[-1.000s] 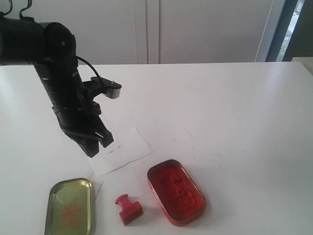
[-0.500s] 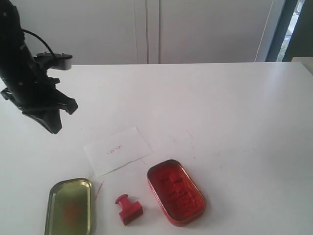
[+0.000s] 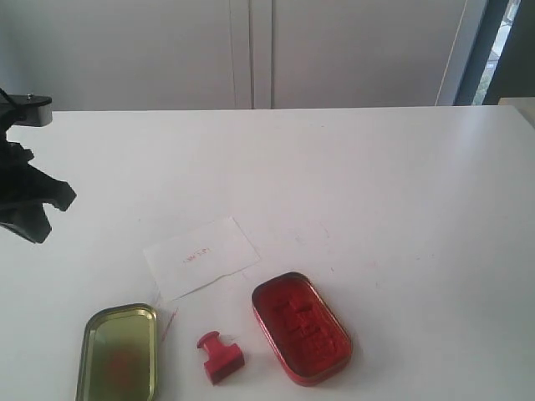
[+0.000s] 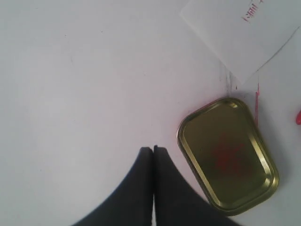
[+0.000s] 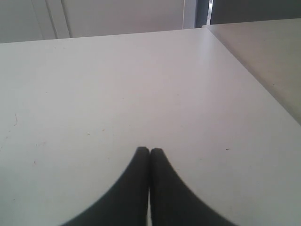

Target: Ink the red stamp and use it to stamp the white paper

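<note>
The small red stamp (image 3: pixel 219 357) lies on its side near the table's front edge, between the two tins. Just behind it the white paper (image 3: pixel 201 257) lies flat with a faint red imprint; the left wrist view shows one corner of the paper (image 4: pixel 244 40). My left gripper (image 3: pixel 33 230) hangs shut and empty at the far left of the exterior view, well away from the stamp; its closed tips (image 4: pixel 153 149) are high above bare table. My right gripper (image 5: pixel 149 150) is shut over bare table and does not appear in the exterior view.
An oval red tin with an ink pad (image 3: pixel 301 327) sits right of the stamp. The gold-green tin lid (image 3: pixel 119 352) lies to its left, also seen as the lid (image 4: pixel 227 154) in the left wrist view. The table's edge (image 5: pixel 249 66) runs close to the right gripper.
My left arm has drawn back from above the paper to the far left edge of the view. The stamp, paper and tins have not moved.
</note>
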You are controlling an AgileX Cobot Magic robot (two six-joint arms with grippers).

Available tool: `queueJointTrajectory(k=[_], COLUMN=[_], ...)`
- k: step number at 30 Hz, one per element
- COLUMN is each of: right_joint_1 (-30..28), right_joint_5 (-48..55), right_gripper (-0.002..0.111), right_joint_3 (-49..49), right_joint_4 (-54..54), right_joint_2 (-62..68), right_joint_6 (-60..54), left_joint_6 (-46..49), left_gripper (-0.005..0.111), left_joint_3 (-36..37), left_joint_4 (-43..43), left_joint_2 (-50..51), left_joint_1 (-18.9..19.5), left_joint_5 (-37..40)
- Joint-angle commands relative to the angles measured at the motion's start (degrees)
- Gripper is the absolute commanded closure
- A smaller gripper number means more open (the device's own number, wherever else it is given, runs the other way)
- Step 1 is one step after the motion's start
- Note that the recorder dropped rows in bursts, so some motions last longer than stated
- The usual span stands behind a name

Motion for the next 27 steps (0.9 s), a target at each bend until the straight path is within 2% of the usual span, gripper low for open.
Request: queueJointTrajectory(k=[1,19,27], right_joint_1=[0.0,0.0,0.0], right_joint_5=[-0.8,-0.8,-0.8], right_gripper=[0.108,0.108,0.108], right_joint_3=[0.3,0.3,0.3], right_joint_4=[-0.4,-0.4,-0.4], right_joint_2=[-0.3,-0.3,-0.3], right_joint_6=[-0.1,-0.1,-0.1], left_joint_6=[-0.9,-1.8,-1.8], left_gripper=[0.107,0.107,0.107], left_joint_3=[3.3,16.7,19.8], left_joint_4=[-0.3,0.8,0.9], left_joint_2=[-4.2,-23.1,-31.0], left_joint_1=[0.2,0.2,0.2], left_joint_5=[-0.6,-6.4,-7.1])
